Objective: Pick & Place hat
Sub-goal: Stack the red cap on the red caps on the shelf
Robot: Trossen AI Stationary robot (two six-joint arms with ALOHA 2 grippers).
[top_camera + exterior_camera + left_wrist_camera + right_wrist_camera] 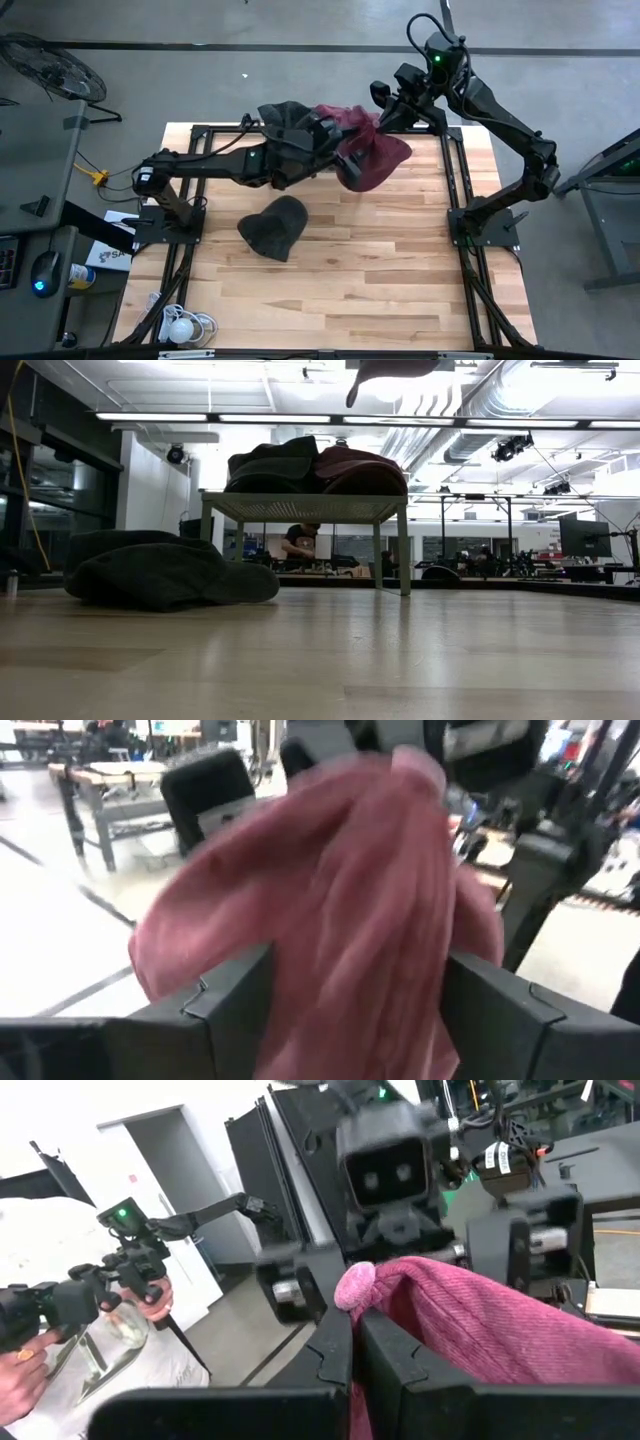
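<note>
A maroon corduroy hat hangs in the air above the table's far part, between my two grippers. My left gripper comes at it from the table's left and is closing on it. My right gripper reaches in from the far right and is shut on its edge. In the low view only the hat's lowest part shows at the top. A dark hat lies on the table, crown up, nearer the left arm. My left gripper has a bunched body of the maroon hat between its two fingers, which stand well apart on either side of it. The fingers come about level from the table's left. The hat is lifted clear of the table. My right gripper pinches a rolled edge of the maroon hat between its closed fingertips. It comes from the far right, about level. The cloth runs away from the fingers toward my left gripper, clear of the table.
A small mesh-topped stand at the far edge carries a dark hat and a maroon hat. Black frame rails border the table. A person's hand with a device shows beyond the table. Bare wood lies near and right.
</note>
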